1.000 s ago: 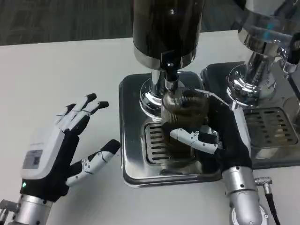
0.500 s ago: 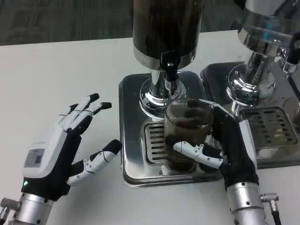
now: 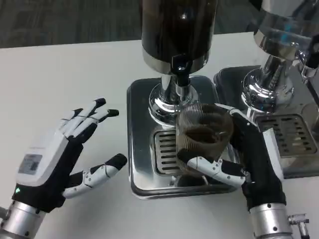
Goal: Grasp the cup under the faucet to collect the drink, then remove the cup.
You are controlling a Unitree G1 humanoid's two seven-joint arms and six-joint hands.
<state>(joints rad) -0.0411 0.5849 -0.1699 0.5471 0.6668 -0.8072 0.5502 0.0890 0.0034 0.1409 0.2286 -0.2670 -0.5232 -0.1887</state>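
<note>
A clear ribbed cup (image 3: 203,135) with dark drink in it is lifted above the grille of the steel drip tray (image 3: 144,99), in front of and a little below the black faucet (image 3: 180,68) of the dark dispenser (image 3: 178,30). My right hand (image 3: 246,154) grips the cup, thumb across its front and fingers round its far side. The cup leans slightly toward me. My left hand (image 3: 60,157) hovers open over the white table (image 3: 60,79), left of the tray, fingers spread and holding nothing.
A second dispenser (image 3: 281,45) with a chrome base stands on its own drip tray (image 3: 294,142) at the right, close beside my right hand. A cable plug (image 3: 299,219) lies by my right wrist.
The right hand has drawn the cup back from under the faucet toward me and slightly right, lifting it off the grille. The left hand has barely shifted.
</note>
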